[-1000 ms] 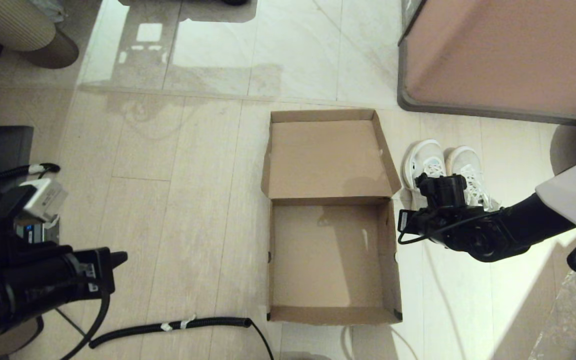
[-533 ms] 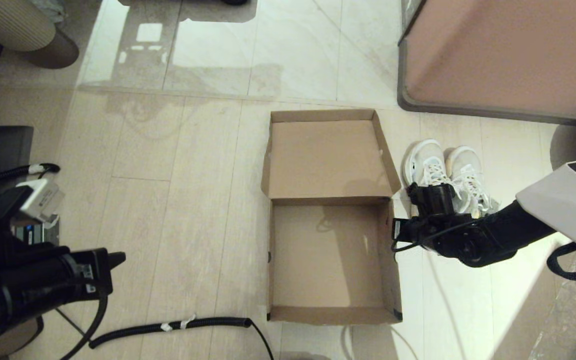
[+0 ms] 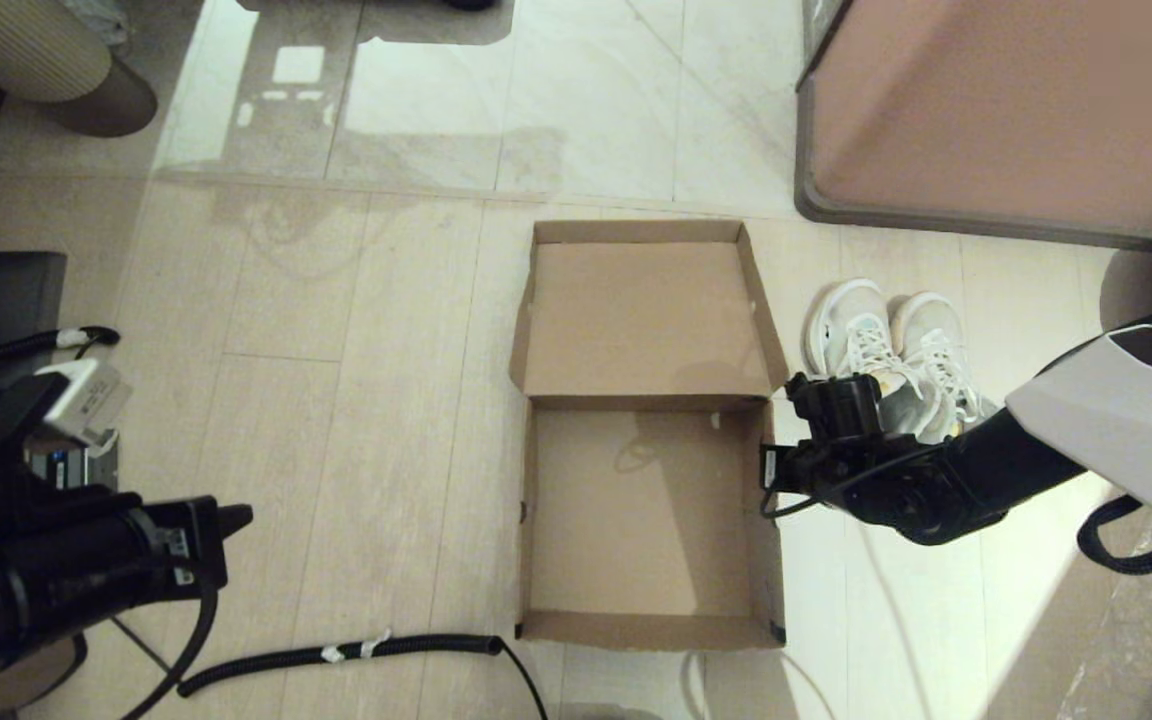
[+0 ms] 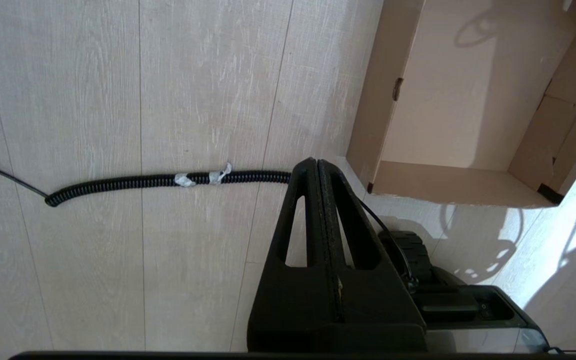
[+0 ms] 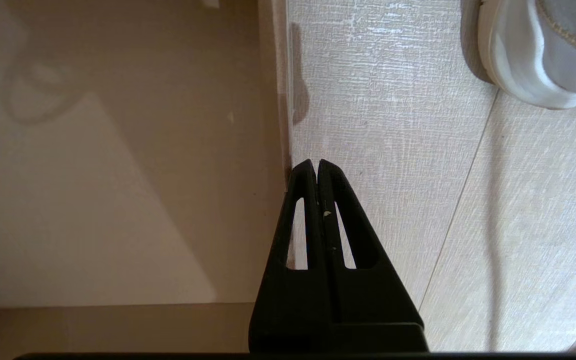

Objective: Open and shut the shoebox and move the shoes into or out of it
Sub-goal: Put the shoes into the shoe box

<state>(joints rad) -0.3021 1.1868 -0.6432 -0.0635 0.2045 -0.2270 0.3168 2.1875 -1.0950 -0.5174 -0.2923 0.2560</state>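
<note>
Both white lace-up sneakers (image 3: 891, 350) wait on the floor beside the open brown cardboard shoebox (image 3: 641, 520), which has slid leftward—nudged by the right gripper (image 5: 316, 165), fingers pressed together, holding nothing—so loading hasn't begun; left gripper (image 4: 316, 162) parked, fingers together.

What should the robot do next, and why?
Probably swing the right tool back toward the shoes and open it. It is shut, empty and at the shoebox wall, while both shoes stand on the floor outside the open, empty box.
</note>
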